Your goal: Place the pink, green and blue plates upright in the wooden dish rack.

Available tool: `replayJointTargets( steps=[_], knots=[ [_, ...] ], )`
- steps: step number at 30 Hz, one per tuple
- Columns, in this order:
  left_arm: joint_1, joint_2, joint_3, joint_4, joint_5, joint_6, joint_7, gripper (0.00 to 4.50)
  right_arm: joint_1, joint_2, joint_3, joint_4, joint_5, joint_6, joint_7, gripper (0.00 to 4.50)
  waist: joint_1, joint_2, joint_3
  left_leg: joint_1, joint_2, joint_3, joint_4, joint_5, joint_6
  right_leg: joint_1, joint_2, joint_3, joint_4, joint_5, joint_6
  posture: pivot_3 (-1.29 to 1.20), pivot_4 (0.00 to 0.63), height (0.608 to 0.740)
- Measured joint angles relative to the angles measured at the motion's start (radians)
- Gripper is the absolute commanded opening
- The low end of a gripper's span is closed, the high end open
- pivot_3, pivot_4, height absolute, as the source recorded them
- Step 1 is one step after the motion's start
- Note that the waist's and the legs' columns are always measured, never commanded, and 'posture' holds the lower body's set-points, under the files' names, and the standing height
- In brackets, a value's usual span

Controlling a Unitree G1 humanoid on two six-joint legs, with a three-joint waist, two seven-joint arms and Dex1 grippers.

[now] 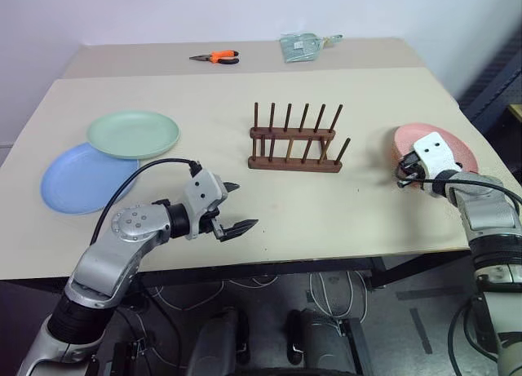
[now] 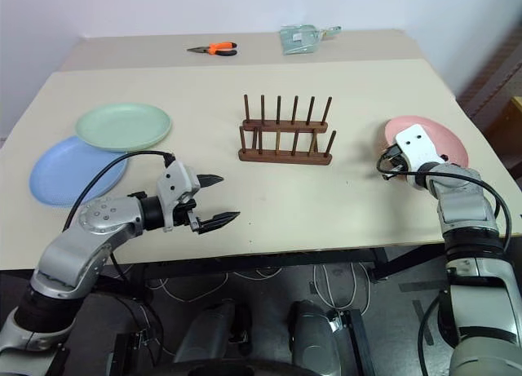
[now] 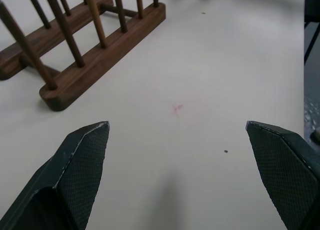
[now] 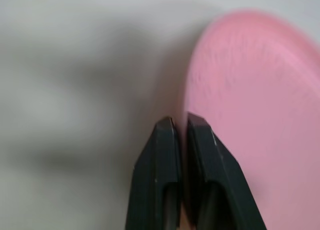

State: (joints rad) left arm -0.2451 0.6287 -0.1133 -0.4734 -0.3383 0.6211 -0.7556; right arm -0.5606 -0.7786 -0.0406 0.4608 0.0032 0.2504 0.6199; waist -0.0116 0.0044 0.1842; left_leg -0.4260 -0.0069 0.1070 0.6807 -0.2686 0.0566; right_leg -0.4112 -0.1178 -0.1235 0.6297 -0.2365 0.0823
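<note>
So right tool (image 4: 181,121) is pinched on the pink plate's (image 1: 461,148) near rim, at the surface's right edge. Left tool (image 1: 234,205) gapes wide, holding nothing. Green plate (image 1: 133,133) overlaps the blue plate (image 1: 77,180), left of the rack (image 1: 294,139).

I'm seeing three plates looking like matt plastic: pink (image 2: 444,139), green (image 2: 123,125), blue (image 2: 61,170). The rack (image 2: 285,135) is showing dark, smooth wood (grain visible close up). The table (image 2: 326,205) is looking matt, and the left finger pads (image 3: 82,162) are finely textured.
</note>
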Motion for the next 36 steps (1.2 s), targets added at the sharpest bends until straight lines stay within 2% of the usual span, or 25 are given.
replayJointTargets(
  steps=[2,7,10,13,16,22,31,34,36],
  knots=[
    [0.001,0.003,0.012,0.000,0.000,-0.001,0.001,4.50,0.003,0.001,-0.025,-0.116,0.056,-0.002,0.044,0.03,-0.002,0.002,0.001,0.000,0.000,0.000,0.000,0.000,0.000,0.000,0.000,0.001,0.000,0.000,0.000,0.00,0.150,0.740],
    [0.002,0.008,0.019,0.012,0.003,-0.020,0.001,4.50,-0.162,0.087,-0.242,-0.470,0.517,0.309,0.084,0.03,0.001,0.004,0.002,0.000,0.001,-0.001,0.000,0.000,-0.001,-0.001,0.000,0.000,0.001,0.000,0.000,0.00,0.150,0.740],
    [0.002,0.008,0.022,0.033,0.005,-0.024,0.001,4.50,-0.268,0.161,-0.359,-0.550,0.790,0.504,-0.003,0.03,0.013,0.002,0.001,0.000,0.001,-0.002,0.000,-0.001,0.000,0.001,-0.001,-0.001,-0.001,0.000,-0.001,0.00,0.150,0.740],
    [0.002,0.008,0.022,0.041,0.011,-0.035,0.001,4.50,-0.287,0.226,-0.415,-0.552,0.974,0.652,-0.134,0.03,0.022,0.002,0.001,-0.001,0.000,-0.002,0.000,-0.003,-0.002,0.000,-0.002,-0.001,-0.001,0.000,-0.001,0.00,0.150,0.740],
    [0.001,0.007,0.022,0.042,0.013,-0.043,0.001,4.50,-0.287,0.270,-0.421,-0.550,1.063,0.724,-0.247,0.03,0.022,0.003,0.001,-0.002,0.000,-0.001,-0.001,-0.002,-0.001,-0.003,-0.002,0.000,0.000,0.000,-0.001,0.00,0.150,0.740],
    [0.001,0.003,0.022,0.042,0.022,-0.047,0.001,4.50,-0.286,0.292,-0.441,-0.496,1.137,0.767,-0.397,0.03,0.020,0.003,0.001,-0.003,0.000,0.000,-0.001,-0.001,0.001,-0.003,-0.002,0.000,0.000,0.000,-0.001,0.00,0.150,0.740],
    [0.000,-0.001,0.022,0.042,0.022,-0.047,0.001,4.50,-0.280,0.307,-0.459,-0.365,1.153,0.766,-0.478,0.03,0.019,0.003,0.001,-0.002,0.000,0.001,-0.001,-0.001,0.002,-0.003,-0.001,0.000,0.000,0.000,0.000,0.00,0.150,0.740],
    [-0.002,-0.001,0.022,0.042,0.022,-0.047,0.003,4.50,-0.288,0.307,-0.455,-0.337,1.148,0.766,-0.477,1.06,0.016,0.003,0.001,-0.002,0.000,0.001,-0.001,-0.001,0.002,-0.003,0.000,0.000,0.000,0.000,0.000,0.00,0.150,0.740],
    [-0.002,-0.001,0.022,0.042,0.022,-0.047,0.006,4.50,-0.288,0.307,-0.449,-0.319,1.146,0.767,-0.477,2.06,0.016,0.003,0.002,-0.002,0.000,0.001,-0.001,-0.001,0.002,-0.003,0.000,0.001,0.000,0.000,0.000,0.00,0.150,0.740]
  ],
)
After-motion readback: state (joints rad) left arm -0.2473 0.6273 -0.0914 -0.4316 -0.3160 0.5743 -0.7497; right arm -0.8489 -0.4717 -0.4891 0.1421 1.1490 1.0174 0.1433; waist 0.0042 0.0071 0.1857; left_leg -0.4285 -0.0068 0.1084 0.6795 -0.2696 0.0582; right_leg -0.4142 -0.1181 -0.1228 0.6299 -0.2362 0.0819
